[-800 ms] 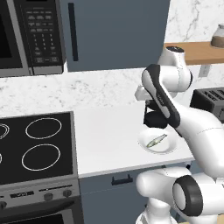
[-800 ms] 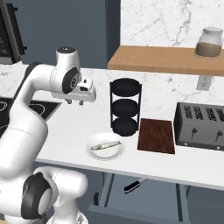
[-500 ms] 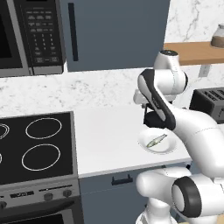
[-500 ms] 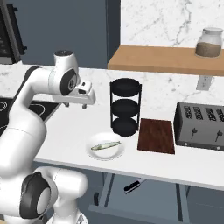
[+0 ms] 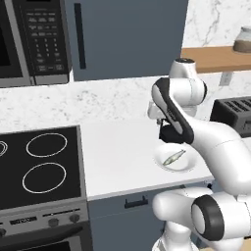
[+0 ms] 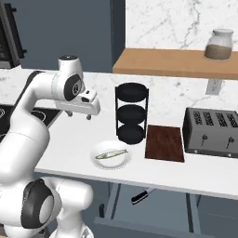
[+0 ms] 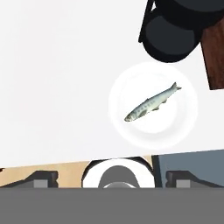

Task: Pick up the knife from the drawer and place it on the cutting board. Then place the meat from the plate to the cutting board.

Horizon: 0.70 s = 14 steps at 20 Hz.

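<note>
Kitchen, white desk [image 6: 69,153]. Item: small dark-handled knife with pale blade [image 6: 140,197], lying in the open slate-blue drawer [image 6: 153,204] below the desk edge, at 5 o'clock of the round white plate [image 6: 110,162]. Fingers [image 6: 79,114]: spread wide, empty, high above the desk. Handling advice: descend low, align across the handle.

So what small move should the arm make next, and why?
Probably lower the open hand toward the open slate drawer, because the dark-handled knife lies down there while the reddish-brown wooden board is bare and the fish waits on its white plate.
</note>
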Available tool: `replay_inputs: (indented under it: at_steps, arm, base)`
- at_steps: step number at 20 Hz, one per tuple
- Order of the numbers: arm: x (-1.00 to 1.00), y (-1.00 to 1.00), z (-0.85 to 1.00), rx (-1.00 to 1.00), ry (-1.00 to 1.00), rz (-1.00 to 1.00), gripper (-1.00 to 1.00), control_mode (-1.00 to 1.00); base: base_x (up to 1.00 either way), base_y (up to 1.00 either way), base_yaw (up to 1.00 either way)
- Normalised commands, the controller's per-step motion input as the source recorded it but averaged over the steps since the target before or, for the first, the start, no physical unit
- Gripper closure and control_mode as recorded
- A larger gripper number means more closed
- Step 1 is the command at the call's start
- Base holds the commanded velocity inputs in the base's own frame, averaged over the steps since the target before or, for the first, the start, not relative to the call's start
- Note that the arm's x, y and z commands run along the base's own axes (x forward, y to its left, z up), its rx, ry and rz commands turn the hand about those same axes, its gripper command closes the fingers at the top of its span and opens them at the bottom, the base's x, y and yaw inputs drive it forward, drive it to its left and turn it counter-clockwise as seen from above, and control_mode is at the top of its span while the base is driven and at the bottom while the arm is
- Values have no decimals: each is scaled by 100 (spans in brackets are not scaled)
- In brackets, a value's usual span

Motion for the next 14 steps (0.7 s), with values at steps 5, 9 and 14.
replay_inputs:
  at_steps: [5, 9, 14]
  arm:
    - [0, 0, 0, 0, 0, 0, -100, 100]
    - [0, 0, 0, 0, 0, 0, -100, 100]
    - [0, 0, 0, 0, 0, 0, -100, 100]
  base:
    - [-3, 57, -71]
    - [0, 53, -78]
    - [17, 9, -49]
